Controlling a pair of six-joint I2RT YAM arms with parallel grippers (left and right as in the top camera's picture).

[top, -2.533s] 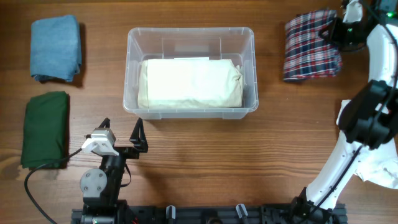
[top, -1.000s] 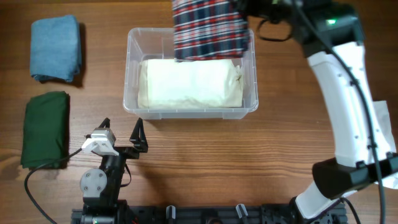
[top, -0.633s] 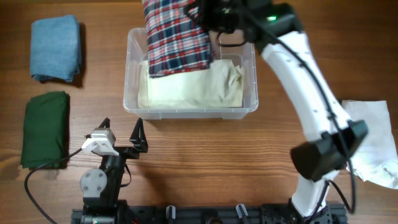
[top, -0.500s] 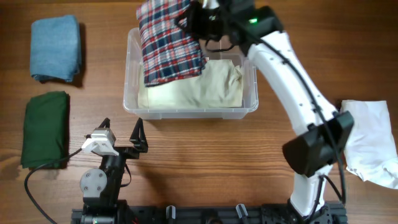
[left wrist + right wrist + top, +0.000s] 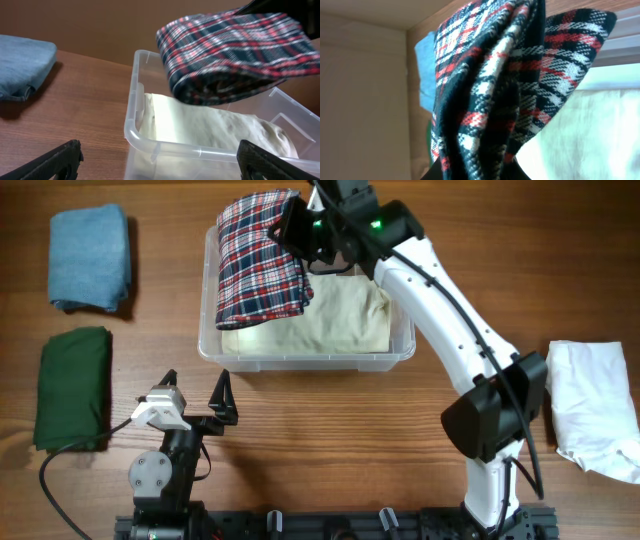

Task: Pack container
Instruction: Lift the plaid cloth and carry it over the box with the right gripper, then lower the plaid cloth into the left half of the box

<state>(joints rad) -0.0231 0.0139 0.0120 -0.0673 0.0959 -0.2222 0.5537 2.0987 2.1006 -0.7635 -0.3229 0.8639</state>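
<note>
The clear plastic container (image 5: 404,345) stands at the table's top centre with a folded cream cloth (image 5: 345,320) lying in it. My right gripper (image 5: 296,228) is shut on a folded red, white and navy plaid cloth (image 5: 258,260) and holds it over the container's left half. The plaid cloth (image 5: 235,55) hangs above the rim (image 5: 131,107) in the left wrist view and fills the right wrist view (image 5: 485,85). My left gripper (image 5: 195,395) is open and empty in front of the container.
A folded blue cloth (image 5: 90,258) lies at the back left and a folded dark green cloth (image 5: 72,385) in front of it. A white cloth (image 5: 590,405) lies at the right edge.
My right arm has carried the plaid cloth from the back right corner leftward over the container, now above its left half. The left arm has not moved.
</note>
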